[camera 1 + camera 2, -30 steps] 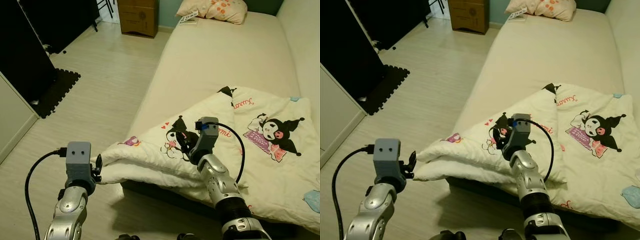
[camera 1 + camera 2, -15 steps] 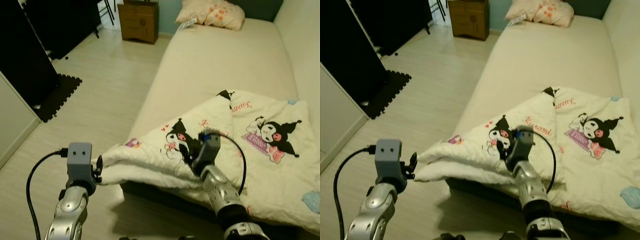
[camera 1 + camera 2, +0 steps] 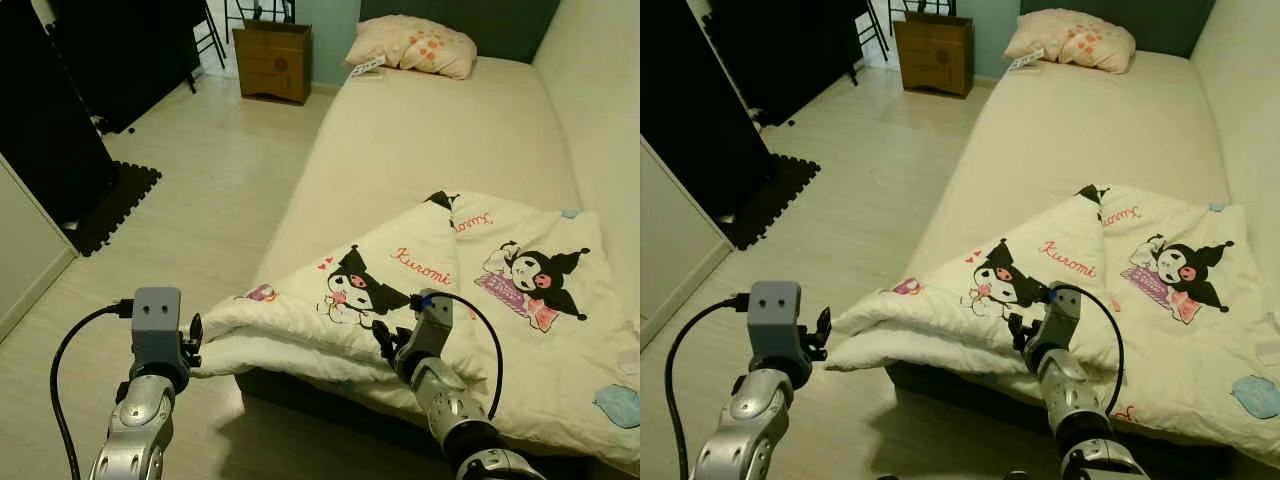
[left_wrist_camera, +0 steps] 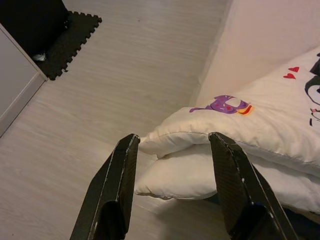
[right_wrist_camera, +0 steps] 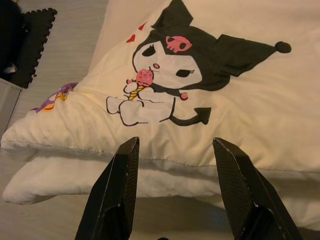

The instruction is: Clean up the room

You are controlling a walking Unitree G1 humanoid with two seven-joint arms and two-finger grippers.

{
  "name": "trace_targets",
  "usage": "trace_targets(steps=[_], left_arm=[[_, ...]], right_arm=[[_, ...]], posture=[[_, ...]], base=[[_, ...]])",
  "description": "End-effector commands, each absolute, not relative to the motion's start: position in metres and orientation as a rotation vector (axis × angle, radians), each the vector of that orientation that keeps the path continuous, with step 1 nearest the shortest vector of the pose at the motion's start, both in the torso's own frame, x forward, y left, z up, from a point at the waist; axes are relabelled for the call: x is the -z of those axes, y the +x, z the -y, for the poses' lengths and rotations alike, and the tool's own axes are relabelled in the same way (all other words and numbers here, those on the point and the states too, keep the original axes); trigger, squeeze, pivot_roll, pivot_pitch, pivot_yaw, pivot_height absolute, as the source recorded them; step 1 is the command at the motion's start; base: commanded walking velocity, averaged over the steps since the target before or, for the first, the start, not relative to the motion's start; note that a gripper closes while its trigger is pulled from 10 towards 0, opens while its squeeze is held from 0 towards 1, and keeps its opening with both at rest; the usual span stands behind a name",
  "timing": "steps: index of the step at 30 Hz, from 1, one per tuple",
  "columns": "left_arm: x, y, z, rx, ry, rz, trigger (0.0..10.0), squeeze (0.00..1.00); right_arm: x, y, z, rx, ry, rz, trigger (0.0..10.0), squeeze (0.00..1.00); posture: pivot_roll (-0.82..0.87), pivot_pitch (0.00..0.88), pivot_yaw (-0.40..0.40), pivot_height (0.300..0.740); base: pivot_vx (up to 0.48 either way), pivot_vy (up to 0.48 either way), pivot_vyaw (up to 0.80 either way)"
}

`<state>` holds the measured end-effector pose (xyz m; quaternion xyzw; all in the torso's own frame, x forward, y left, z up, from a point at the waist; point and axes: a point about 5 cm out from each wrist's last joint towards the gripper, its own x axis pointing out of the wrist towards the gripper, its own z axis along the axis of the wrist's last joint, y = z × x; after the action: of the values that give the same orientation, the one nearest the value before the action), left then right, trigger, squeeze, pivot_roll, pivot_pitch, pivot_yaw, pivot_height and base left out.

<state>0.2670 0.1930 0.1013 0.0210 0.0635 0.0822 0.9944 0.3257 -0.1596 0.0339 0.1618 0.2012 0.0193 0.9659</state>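
A cream blanket (image 3: 430, 270) printed with black cartoon figures lies folded over on the bed (image 3: 430, 130), its doubled corner (image 3: 225, 340) hanging past the bed's near edge. My left gripper (image 3: 195, 340) is open, right beside that corner; in the left wrist view the folded corner (image 4: 170, 145) sits between the two fingers (image 4: 117, 185), untouched. My right gripper (image 3: 385, 340) is open just above the blanket's front fold, just in front of the printed character (image 5: 172, 75), with the edge (image 5: 165, 165) between its fingers.
A pink-spotted pillow (image 3: 410, 45) and a small card (image 3: 367, 68) lie at the bed's far end. A cardboard box (image 3: 272, 60) stands beyond. Dark furniture (image 3: 50, 100) and a black foam mat (image 3: 110, 195) flank the pale wood floor (image 3: 200, 180) on the left.
The camera has tilted up, showing more of the far room. My right gripper has drawn back toward me, from over the printed character to the blanket's front fold. The left gripper stays put.
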Motion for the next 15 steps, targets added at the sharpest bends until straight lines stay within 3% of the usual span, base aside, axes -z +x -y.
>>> trace_targets(steps=[1, 9, 15], left_arm=[[-0.097, 0.263, -0.2, -0.193, 0.055, -0.142, 10.0, 0.0], [-0.095, 0.26, -0.206, -0.216, 0.057, -0.138, 10.0, 0.0], [-0.095, 0.264, -0.201, -0.197, 0.054, -0.135, 10.0, 0.0]], right_arm=[[-0.027, 0.322, 0.156, -0.035, 0.296, -0.429, 10.0, 0.0], [-0.026, 0.321, 0.167, 0.014, 0.299, -0.429, 10.0, 0.0], [-0.046, 0.337, 0.176, 0.023, 0.264, -0.351, 10.0, 0.0]], posture=[[0.02, 0.142, 0.002, 0.74], [0.01, 0.139, -0.012, 0.74], [0.01, 0.138, -0.002, 0.74]], base=[[0.0, 0.0, 0.0], [0.0, 0.0, 0.0], [0.0, 0.0, 0.0]])
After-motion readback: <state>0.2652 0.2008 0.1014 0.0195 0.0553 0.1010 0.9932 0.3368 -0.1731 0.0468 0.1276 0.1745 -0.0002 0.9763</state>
